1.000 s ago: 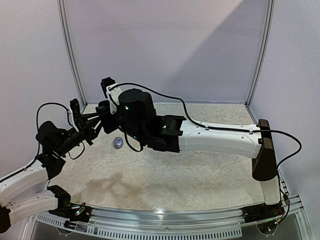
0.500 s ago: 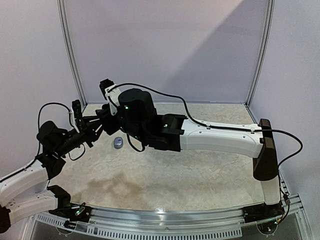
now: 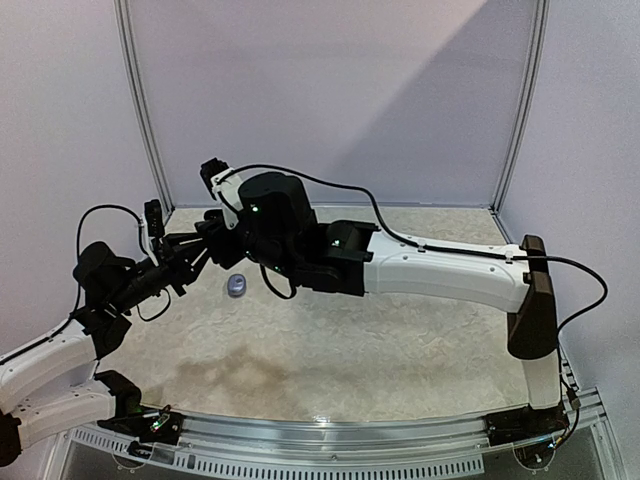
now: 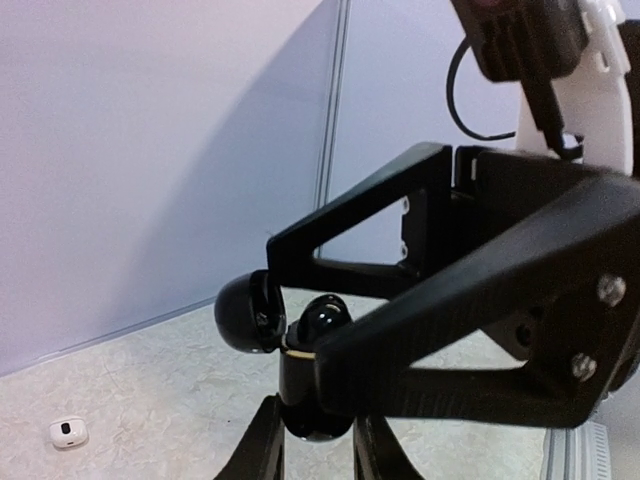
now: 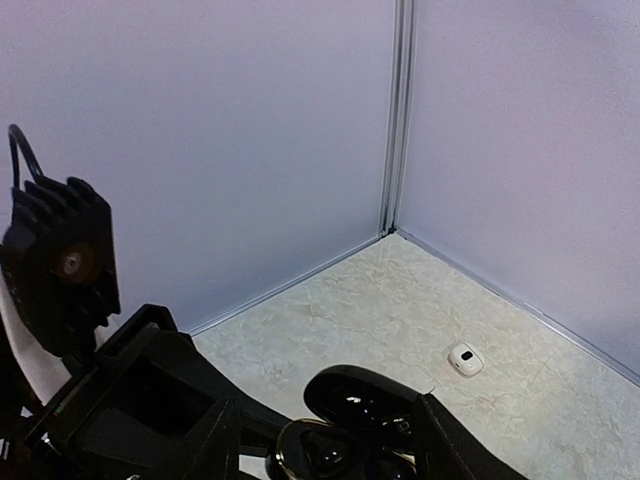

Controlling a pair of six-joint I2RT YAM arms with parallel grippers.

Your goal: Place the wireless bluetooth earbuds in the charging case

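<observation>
My left gripper (image 4: 315,440) is shut on the body of a black charging case (image 4: 300,395), held up off the table with its domed lid (image 4: 243,312) swung open. A glossy black earbud (image 4: 326,320) sits in the case's top. My right gripper (image 5: 330,440) is open, and its black fingers (image 4: 480,300) reach over the case from the right. In the right wrist view the open case (image 5: 372,395) lies between those fingers. In the top view both grippers meet at the left, left gripper (image 3: 190,258) and right gripper (image 3: 207,236). No other earbuds show.
A small white case-like thing (image 5: 464,359) lies on the marbled table (image 5: 350,300) near the back wall, also in the left wrist view (image 4: 67,432). A small silvery rounded thing (image 3: 236,286) lies just in front of the grippers. Lilac walls (image 3: 330,90) close in the back and sides.
My right gripper's jaws have spread wider, and its wrist has drawn slightly up and back. The left gripper has kept its hold on the black case.
</observation>
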